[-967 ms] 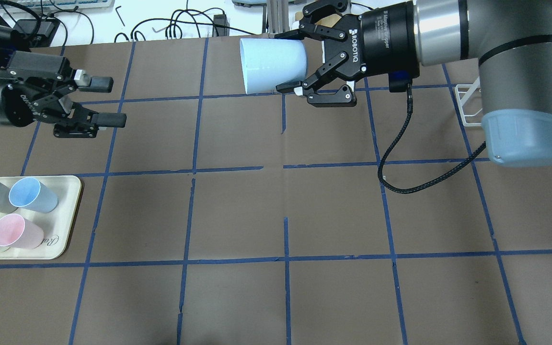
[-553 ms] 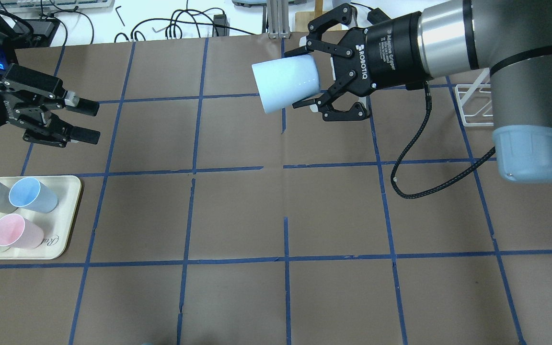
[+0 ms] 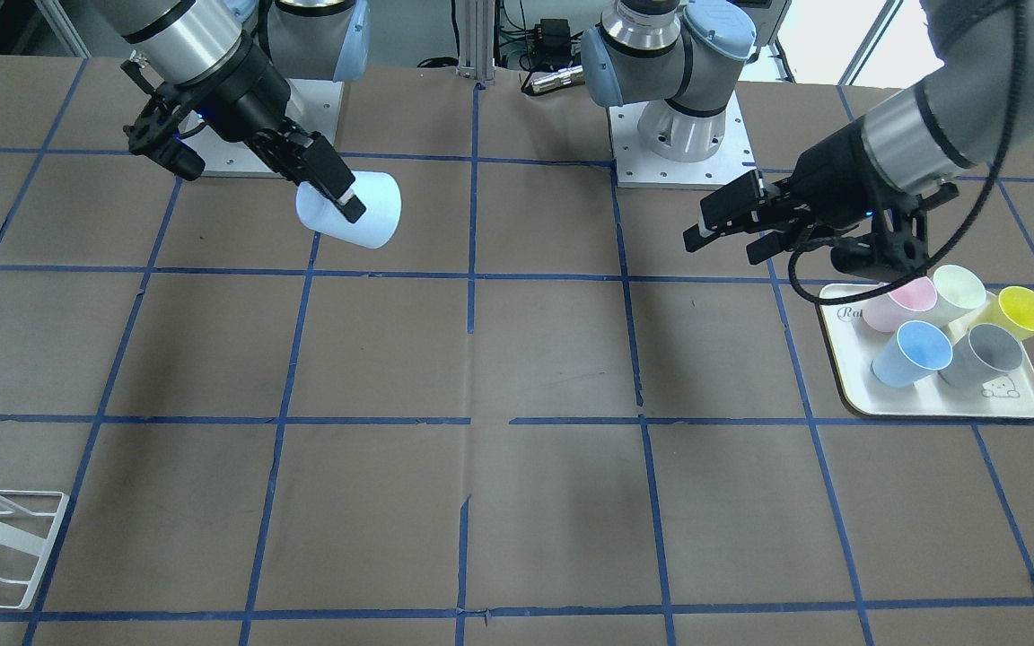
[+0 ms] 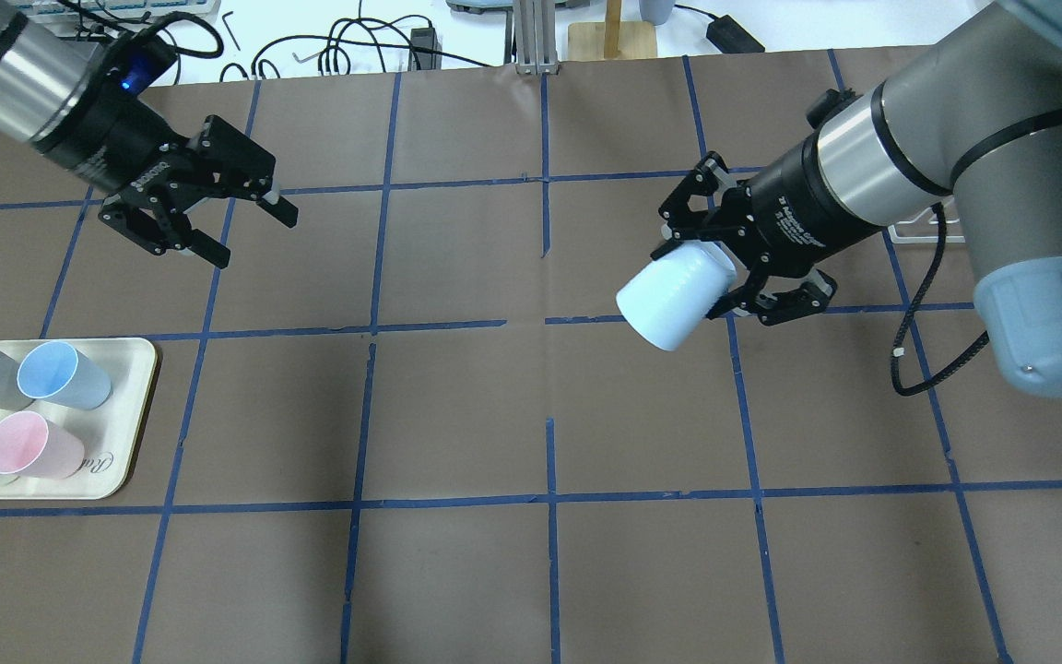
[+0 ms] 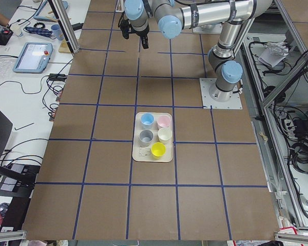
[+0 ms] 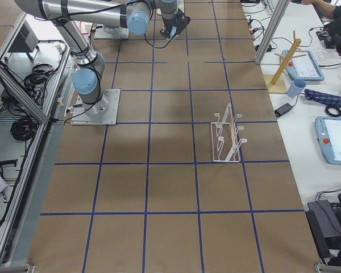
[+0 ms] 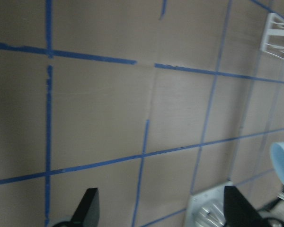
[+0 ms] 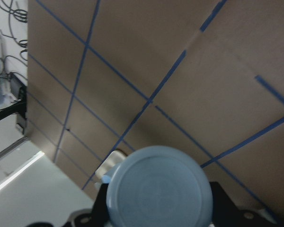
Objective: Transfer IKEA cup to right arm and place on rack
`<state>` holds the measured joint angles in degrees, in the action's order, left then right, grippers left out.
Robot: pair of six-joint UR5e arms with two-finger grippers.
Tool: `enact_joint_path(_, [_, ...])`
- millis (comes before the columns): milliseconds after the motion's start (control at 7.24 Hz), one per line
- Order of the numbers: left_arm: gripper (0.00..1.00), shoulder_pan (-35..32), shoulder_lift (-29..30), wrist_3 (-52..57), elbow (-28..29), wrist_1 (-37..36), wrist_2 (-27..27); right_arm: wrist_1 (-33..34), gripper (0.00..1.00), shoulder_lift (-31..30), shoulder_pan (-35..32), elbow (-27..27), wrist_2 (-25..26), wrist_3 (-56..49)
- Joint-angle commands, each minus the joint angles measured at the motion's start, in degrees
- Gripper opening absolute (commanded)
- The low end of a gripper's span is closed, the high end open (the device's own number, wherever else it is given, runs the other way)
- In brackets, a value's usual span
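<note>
Above the worktop (image 4: 457,415), the blue cup (image 4: 669,309) is clamped in the right gripper (image 4: 702,278); the left gripper (image 4: 253,237) gapes empty.

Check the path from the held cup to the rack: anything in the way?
Nothing visible. The right tool holds the IKEA cup above the table, and only bare taped squares lie between it and the rack. The tray sits at the opposite end.
</note>
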<state>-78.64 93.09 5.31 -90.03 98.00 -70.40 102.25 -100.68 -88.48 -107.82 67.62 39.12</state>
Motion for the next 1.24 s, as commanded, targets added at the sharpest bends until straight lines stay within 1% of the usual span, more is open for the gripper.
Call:
enact_joint_path(0, [1.00,-6.59,-0.19,-12.38,0.64,-8.07,-14.97,0.05,0.00,-0.13,0.50,0.33,12.66,-2.47])
enact_joint_path(138, [1.00,-8.26,-0.28,-15.39,1.60,-8.53,-18.59,3.71,0.00,-0.13,1.55,0.42,18.19,-5.34])
enact_joint_path(276, [1.00,-10.45,-0.19,-17.24,1.61,-8.62,-18.98,6.10,0.00,-0.13,4.95,0.33,21.29,-10.06])
enact_joint_path(414, [1.00,-12.56,-0.71,-19.53,0.91,-9.31,-18.46,9.34,0.00,-0.04,9.68,-0.02,21.41,-15.25])
enact_joint_path(553, [1.00,-13.02,-1.07,-19.03,0.73,-10.97,-18.28,12.94,0.00,0.13,13.56,-0.28,21.50,-23.39])
enact_joint_path(691, [1.00,-13.29,-1.33,-18.93,0.55,-11.25,-18.36,14.02,0.00,0.22,16.56,-0.29,21.41,-27.91])
enact_joint_path(829, [1.00,-13.46,-1.77,-19.02,0.55,-11.08,-19.06,15.51,0.00,0.40,18.85,-0.29,21.41,-29.43])
enact_joint_path(1105, [1.00,-13.46,-2.38,-16.84,0.38,-10.99,-19.07,24.09,0.00,5.99,20.10,-0.29,23.16,-33.99])
